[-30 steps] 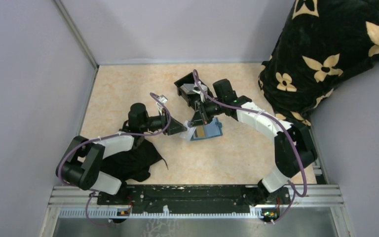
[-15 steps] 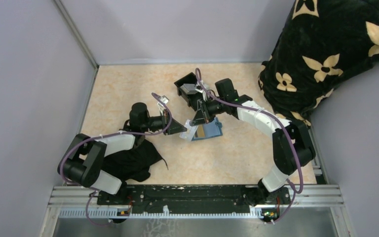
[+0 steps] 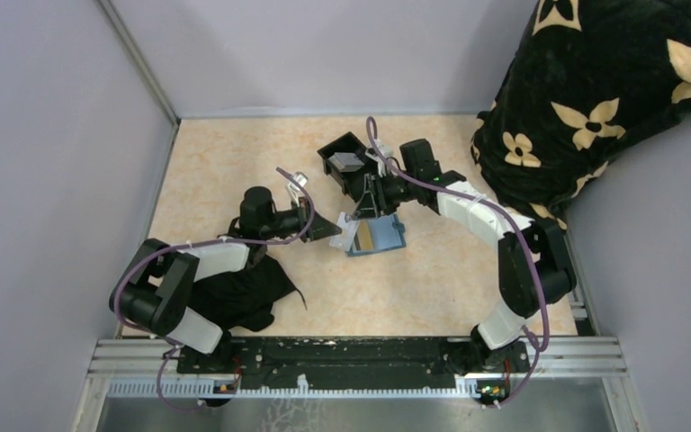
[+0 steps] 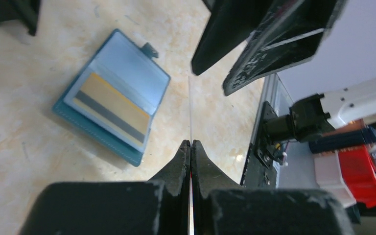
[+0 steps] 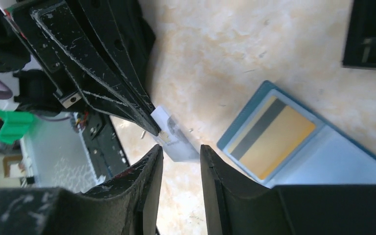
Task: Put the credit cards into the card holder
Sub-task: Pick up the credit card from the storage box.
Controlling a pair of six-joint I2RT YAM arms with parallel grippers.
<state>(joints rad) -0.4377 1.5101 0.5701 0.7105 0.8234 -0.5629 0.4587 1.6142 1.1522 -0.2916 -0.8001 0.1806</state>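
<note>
Right pincer [image 5: 181, 152] newly apart, off the thin silvery card [image 5: 178, 143]; left pincer [image 4: 191, 143] now tight on its edge.

Even, soft overhead light; wrist views blur close up, perhaps with mild edge distortion.

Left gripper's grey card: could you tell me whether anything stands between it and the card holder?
Yes: the open right gripper flanks the grey card's free end, and one finger appears to stand on the card holder's side.
</note>
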